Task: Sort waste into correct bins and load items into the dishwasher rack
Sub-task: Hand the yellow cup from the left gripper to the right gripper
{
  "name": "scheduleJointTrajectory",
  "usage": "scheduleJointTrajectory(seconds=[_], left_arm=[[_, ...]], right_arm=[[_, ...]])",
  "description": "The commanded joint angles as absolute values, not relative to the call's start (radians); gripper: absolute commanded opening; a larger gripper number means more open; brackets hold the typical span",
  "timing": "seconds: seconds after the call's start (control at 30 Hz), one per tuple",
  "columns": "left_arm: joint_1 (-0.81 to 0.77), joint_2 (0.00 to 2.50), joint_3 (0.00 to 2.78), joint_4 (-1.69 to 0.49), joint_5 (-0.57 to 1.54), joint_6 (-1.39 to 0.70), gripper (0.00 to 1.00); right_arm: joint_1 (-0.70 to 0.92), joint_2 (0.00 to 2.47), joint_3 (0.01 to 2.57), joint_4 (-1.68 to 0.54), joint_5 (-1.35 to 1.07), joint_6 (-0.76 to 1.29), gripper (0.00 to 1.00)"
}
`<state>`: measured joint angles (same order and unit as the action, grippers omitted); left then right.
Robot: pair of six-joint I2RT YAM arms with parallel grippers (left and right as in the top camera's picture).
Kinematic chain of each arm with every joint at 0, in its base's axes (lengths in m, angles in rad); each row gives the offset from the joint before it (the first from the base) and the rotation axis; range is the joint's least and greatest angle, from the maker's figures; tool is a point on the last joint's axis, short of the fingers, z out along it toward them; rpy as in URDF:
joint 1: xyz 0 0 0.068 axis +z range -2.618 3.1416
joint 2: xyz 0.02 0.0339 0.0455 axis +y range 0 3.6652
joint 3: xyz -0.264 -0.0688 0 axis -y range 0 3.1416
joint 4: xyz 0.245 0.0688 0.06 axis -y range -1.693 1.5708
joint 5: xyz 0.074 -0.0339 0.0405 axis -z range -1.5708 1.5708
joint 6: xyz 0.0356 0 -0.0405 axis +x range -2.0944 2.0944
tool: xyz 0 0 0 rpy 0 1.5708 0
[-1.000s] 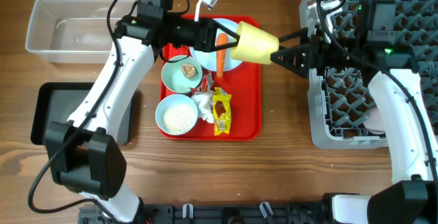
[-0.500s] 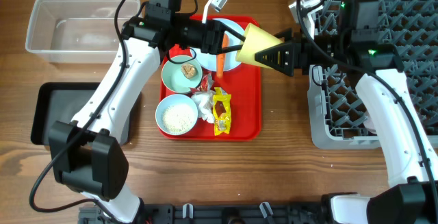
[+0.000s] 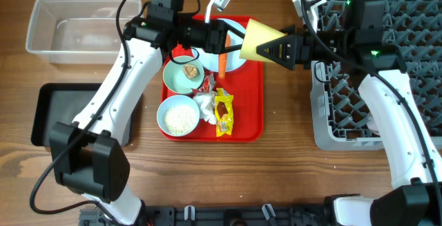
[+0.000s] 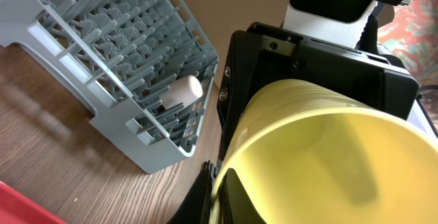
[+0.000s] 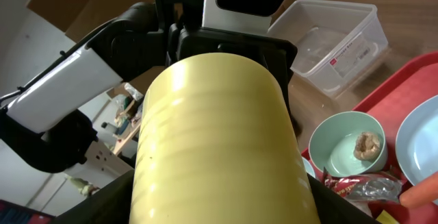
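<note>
Overhead: the small yellow plastic cup (image 3: pixel 254 34) hangs upper centre, over the flat red tray (image 3: pixel 252 115), clenched in the right pincer (image 3: pixel 275 48). Whether the left pincer (image 3: pixel 233 43) is closed, I cannot tell. Left wrist: its mouth fills lower right. Right wrist: smooth wall, likely light and slippery; pinch its sides.

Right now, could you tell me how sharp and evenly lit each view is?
Overhead: sharp, evenly lit, soft shadows. Left wrist: the yellow cup looms close and soft; the dishwasher rack behind is crisp. Right wrist: the cup blocks about a third of the frame.
</note>
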<state>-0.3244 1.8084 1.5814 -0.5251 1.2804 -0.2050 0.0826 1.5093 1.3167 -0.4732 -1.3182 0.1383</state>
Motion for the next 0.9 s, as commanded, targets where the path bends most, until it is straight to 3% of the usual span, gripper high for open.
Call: scheduleJointTrajectory(seconds=[0.0, 0.23, 0.3, 0.37, 0.7, 0.87], left_arm=[[-0.361, 1.808, 1.588, -0.53, 1.284, -0.191, 0.14], [-0.361, 1.808, 1.588, -0.531, 1.262, -0.191, 0.16], [-0.361, 1.808, 1.588, -0.531, 1.262, -0.191, 0.04], [-0.361, 1.808, 1.588, -0.531, 1.262, -0.191, 0.04], [-0.361, 1.808, 1.588, -0.531, 1.263, -0.191, 0.04], [-0.361, 1.808, 1.588, -0.531, 1.263, -0.191, 0.04]], right_arm=[[0.063, 1.507, 1.316, -0.456, -1.227, 0.174, 0.49], [0.034, 1.507, 1.316, -0.457, -1.227, 0.184, 0.48], [0.034, 1.507, 1.316, -0.458, -1.227, 0.183, 0.48], [0.034, 1.507, 1.316, -0.461, -1.227, 0.182, 0.48], [0.016, 1.507, 1.316, -0.473, -1.22, 0.13, 0.68], [-0.019, 1.507, 1.316, -0.523, -1.23, 0.067, 0.7]])
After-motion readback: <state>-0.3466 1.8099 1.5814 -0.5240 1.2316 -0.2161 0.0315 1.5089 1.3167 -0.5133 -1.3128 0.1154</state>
